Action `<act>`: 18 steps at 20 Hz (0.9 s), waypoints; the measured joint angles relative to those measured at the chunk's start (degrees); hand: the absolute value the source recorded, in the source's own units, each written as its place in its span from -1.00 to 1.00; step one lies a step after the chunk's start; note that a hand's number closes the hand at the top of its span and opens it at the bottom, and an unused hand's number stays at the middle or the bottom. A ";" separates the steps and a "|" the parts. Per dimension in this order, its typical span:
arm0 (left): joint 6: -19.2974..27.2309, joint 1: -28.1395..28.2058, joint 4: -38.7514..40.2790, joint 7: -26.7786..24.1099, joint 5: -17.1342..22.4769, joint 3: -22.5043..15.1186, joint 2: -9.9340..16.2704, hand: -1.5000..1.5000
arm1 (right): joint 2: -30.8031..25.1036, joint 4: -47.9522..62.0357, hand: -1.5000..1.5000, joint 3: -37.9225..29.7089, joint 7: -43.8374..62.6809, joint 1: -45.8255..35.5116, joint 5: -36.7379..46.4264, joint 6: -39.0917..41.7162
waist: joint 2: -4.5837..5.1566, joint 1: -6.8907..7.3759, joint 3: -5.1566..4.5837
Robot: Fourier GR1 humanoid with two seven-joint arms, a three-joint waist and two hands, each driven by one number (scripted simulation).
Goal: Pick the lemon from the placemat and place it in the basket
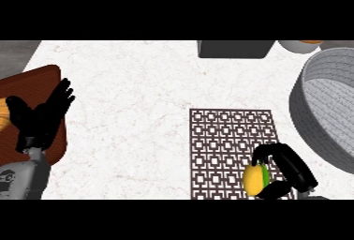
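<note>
your right hand sat at the lower right of the head view, its fingers and thumb curled round the lemon, so the hand was holding it. the lemon was yellow with a green edge showing against the fingers, and it lay over the lower right corner of the placemat, a brown lattice mat on the white bench; you could not tell whether it was touching the mat or just lifted. the grey basket stood just right of the mat, running off the right edge, and the lemon was outside it. your left hand rested at the left edge, fingers straight and spread, pointing up, over a brown board. a dark box sat at the far edge of the bench, with a pale bowl beside it.
</note>
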 measured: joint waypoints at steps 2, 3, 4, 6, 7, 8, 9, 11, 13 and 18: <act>-0.36 1.18 -1.78 0.77 0.18 -0.04 0.08 0.00 | 0.01 0.14 1.00 0.17 -0.50 0.17 0.51 -0.47 | -0.07 0.06 -0.11; -0.58 0.52 -0.97 0.71 0.34 0.32 0.44 0.00 | 0.99 0.31 1.00 0.00 2.30 -1.09 1.32 -0.85 | -0.05 0.04 -0.21; -0.40 0.47 -0.91 0.52 0.09 0.03 0.13 0.00 | 2.32 0.79 1.00 -0.77 6.49 -2.73 2.04 -1.26 | 0.03 0.31 -0.27; -0.66 0.24 -1.14 0.41 0.23 0.02 0.26 0.00 | 4.80 1.83 1.00 -3.25 15.41 -5.23 3.17 -2.79 | 0.29 0.98 -0.28; -0.79 0.15 -1.18 0.34 0.25 -0.08 0.25 0.00 | 5.92 2.34 1.00 -4.55 19.78 -6.17 3.62 -3.83 | 0.52 1.24 -0.24; -0.88 0.09 -1.23 0.30 0.22 -0.13 0.32 0.00 | 6.80 2.62 1.00 -5.90 23.81 -7.06 4.02 -4.86 | 0.73 1.50 -0.25; -0.95 -0.13 -1.29 0.32 0.20 -0.27 0.29 0.00 | 7.42 2.71 1.00 -7.10 27.80 -7.95 4.39 -5.69 | 0.85 1.71 -0.32; -1.19 -0.60 -1.36 0.39 0.21 -0.63 0.20 0.00 | 8.79 3.51 1.00 -8.89 36.00 -10.85 5.00 -8.51 | 1.17 2.64 -0.08; -1.52 -1.08 -1.31 0.47 0.28 -1.11 -0.07 0.00 | 9.76 4.77 1.00 -10.39 43.61 -15.04 4.75 -12.66 | 1.49 3.80 0.29; -1.76 -2.63 -0.84 0.77 -0.33 -2.67 -0.87 0.00 | 10.88 6.82 1.00 -10.95 57.71 -27.95 5.45 -27.01 | 1.65 5.92 0.73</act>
